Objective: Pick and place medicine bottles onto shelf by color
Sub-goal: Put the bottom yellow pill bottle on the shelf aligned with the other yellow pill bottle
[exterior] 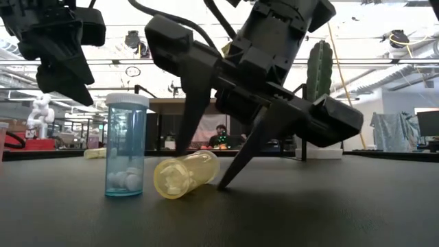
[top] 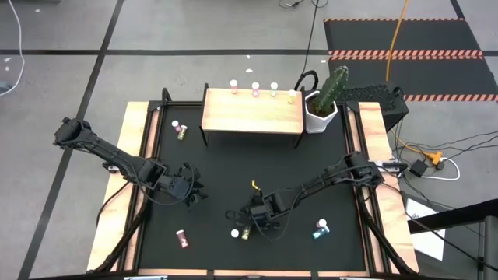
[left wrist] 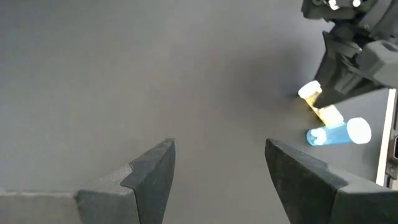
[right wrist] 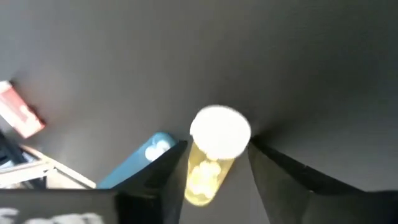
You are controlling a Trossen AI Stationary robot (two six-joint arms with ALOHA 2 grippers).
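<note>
A yellow bottle (exterior: 185, 175) with a white cap (right wrist: 220, 132) lies on its side on the black table top, near the front edge. My right gripper (top: 249, 228) is down over it, a finger on either side. Just beside it a teal bottle (exterior: 125, 147) stands upright. The light-wood shelf (top: 253, 115) stands at the far edge, with several small bottles (top: 255, 87) in a row at its back. My left gripper (left wrist: 217, 180) hangs open over bare table at the left middle, holding nothing. My right gripper has the yellow bottle's body (right wrist: 202, 177) between its two fingers (right wrist: 165, 171), just behind the white cap. The fingers slant down from the table's far right, one along each side of the bottle. The bottle still lies on the table top.
A pink bottle (top: 182, 238) lies near the front left and another teal one (top: 320, 228) at the front right. Two bottles (top: 180, 130) sit left of the shelf. A white pot with a cactus (top: 325, 105) stands at the shelf's right end.
</note>
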